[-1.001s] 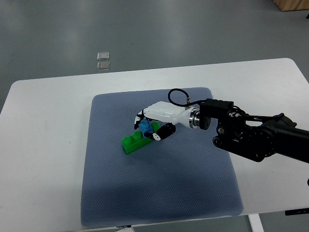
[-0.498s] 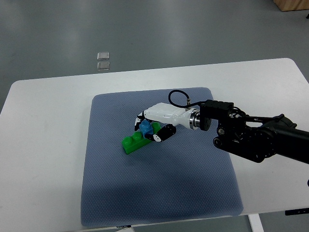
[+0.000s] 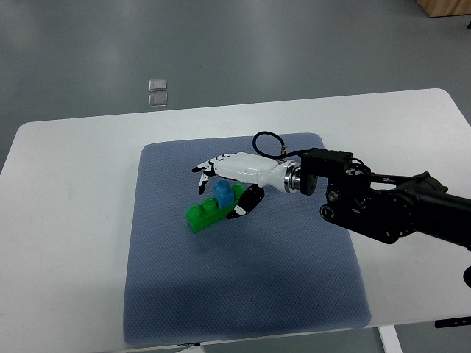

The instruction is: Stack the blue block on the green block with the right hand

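A green block (image 3: 208,213) lies on the blue-grey mat (image 3: 243,294) near its middle. A small blue block (image 3: 222,194) sits on the green block, just right of its middle. My right hand (image 3: 221,182) is just above and around the blue block, with the fingers (image 3: 207,168) spread out over it and the thumb (image 3: 248,203) below right of it. The hand is open and holds nothing. The left arm is out of view.
The mat lies on a white table (image 3: 66,220). My right arm (image 3: 383,209) reaches in from the right across the mat's right edge. Two small clear squares (image 3: 157,91) lie on the floor beyond the table.
My right hand has opened: the fingers that were curled around the blue block have lifted and spread. The blue block stays on the green block.
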